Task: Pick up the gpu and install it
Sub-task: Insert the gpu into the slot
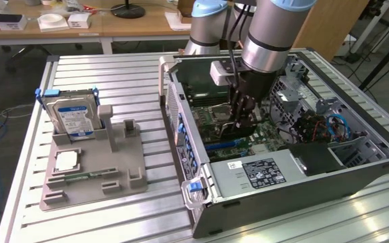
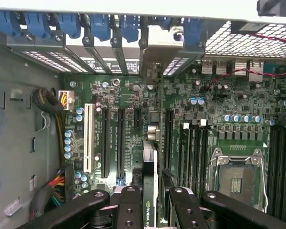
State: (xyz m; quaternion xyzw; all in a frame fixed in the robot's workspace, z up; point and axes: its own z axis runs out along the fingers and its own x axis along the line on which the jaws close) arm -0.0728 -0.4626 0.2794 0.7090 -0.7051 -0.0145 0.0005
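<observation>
Though not yet seated as far as can be seen, gpu [image 2: 149, 191]: inside the case [image 1: 356, 172], held edge-on above the board [image 2: 133, 102], so only its thin rim and a strip of green label show in the wrist view.
Gripper [image 2: 152, 198]: clamped on the gpu, with a black finger [image 2: 130, 207] pressed to each flat face. In the exterior view the arm reaches straight down into the case.
Slots [image 2: 106, 138]: long black connectors running the same way as the card. The gpu sits between two of them in the wrist view, and which one it is meant for cannot be told.
Rear brackets [image 2: 100, 28]: a row of blue clips and slot covers at the case wall, beyond the card's far end. The card's own bracket is not clearly made out.
Stand [image 1: 113, 167]: on the table [image 1: 113, 71] beside the case. It holds the drive [image 1: 73, 114] upright and the memory stick [image 1: 86, 175] standing on its long edge. Both are well apart from the gripper.
Pick-up: judged done, since the card is off the stand and in the grip.
Carry: judged done, since the card is over the board and roughly in line with the slots.
Install: judged unfinished. Whether the card's lower edge touches a slot is hidden, and the fingers are shut on it, so pressing home and letting go are left.
</observation>
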